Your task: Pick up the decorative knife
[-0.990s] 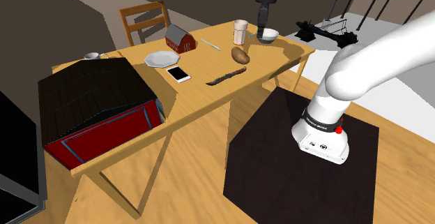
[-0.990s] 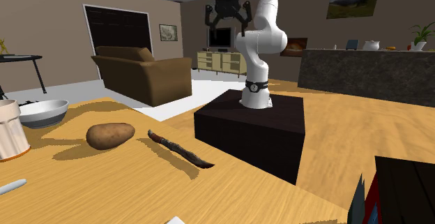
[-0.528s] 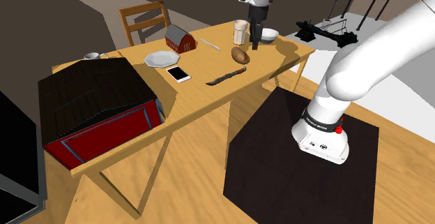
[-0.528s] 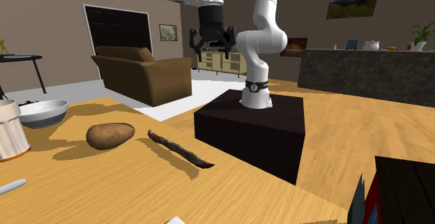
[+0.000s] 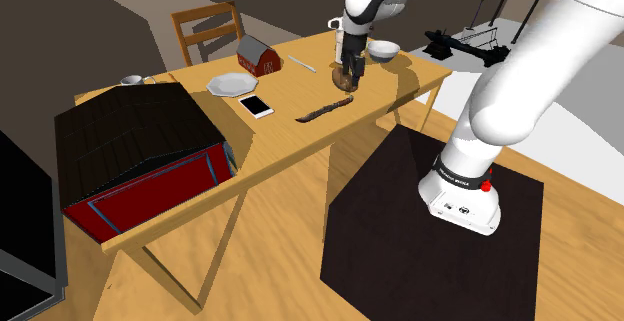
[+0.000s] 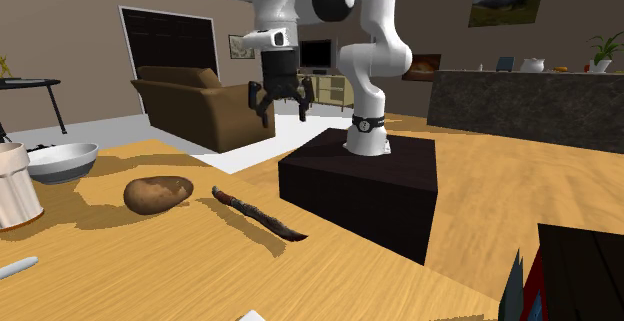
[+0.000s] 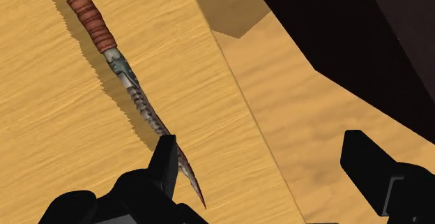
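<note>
While the slender red-handled curved knife (image 7: pixel 125 83) lies flat on the wooden table (image 7: pixel 56 139), my black end effector (image 7: pixel 263 153) hovers above its tip, spread and empty.

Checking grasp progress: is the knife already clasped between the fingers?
No, the knife lies flat on the table while the open gripper hangs in the air above.

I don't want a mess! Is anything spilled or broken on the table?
No, nothing is spilled or broken. The knife lies flat on the table, its tip near the edge; the open gripper hangs above.
</note>
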{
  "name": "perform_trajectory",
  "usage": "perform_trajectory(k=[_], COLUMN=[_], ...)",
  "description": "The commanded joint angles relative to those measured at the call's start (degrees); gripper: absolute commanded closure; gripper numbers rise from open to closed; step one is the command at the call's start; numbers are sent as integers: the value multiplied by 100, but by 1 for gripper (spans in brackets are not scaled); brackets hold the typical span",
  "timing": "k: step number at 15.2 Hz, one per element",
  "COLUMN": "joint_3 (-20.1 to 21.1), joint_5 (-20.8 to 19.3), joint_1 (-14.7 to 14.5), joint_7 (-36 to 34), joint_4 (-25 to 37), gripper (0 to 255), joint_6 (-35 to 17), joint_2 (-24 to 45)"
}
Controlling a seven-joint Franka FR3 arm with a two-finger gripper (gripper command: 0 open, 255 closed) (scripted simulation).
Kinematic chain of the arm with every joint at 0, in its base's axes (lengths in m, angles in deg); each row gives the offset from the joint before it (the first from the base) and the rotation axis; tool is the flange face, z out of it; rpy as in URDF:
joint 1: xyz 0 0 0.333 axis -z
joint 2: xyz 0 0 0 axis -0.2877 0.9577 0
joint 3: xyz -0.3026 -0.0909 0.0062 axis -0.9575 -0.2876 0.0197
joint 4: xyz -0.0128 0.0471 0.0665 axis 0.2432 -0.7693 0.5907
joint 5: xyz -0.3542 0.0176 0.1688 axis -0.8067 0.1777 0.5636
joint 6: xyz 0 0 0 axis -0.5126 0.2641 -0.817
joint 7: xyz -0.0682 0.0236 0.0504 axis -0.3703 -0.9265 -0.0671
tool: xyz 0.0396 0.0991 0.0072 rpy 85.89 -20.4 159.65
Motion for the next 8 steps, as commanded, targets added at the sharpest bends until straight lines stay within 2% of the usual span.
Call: perform_trajectory(k=[1,5,8], joint_3=[-126,-168,-23], joint_5=[183,746,1197], joint_1=[-81,-138,-44], joint_7=[587,1747,2591], joint_4=[142,572,980], gripper=[0,0,0], joint_6=[-371,-930,-1244], joint_2=[508,1536,2292])
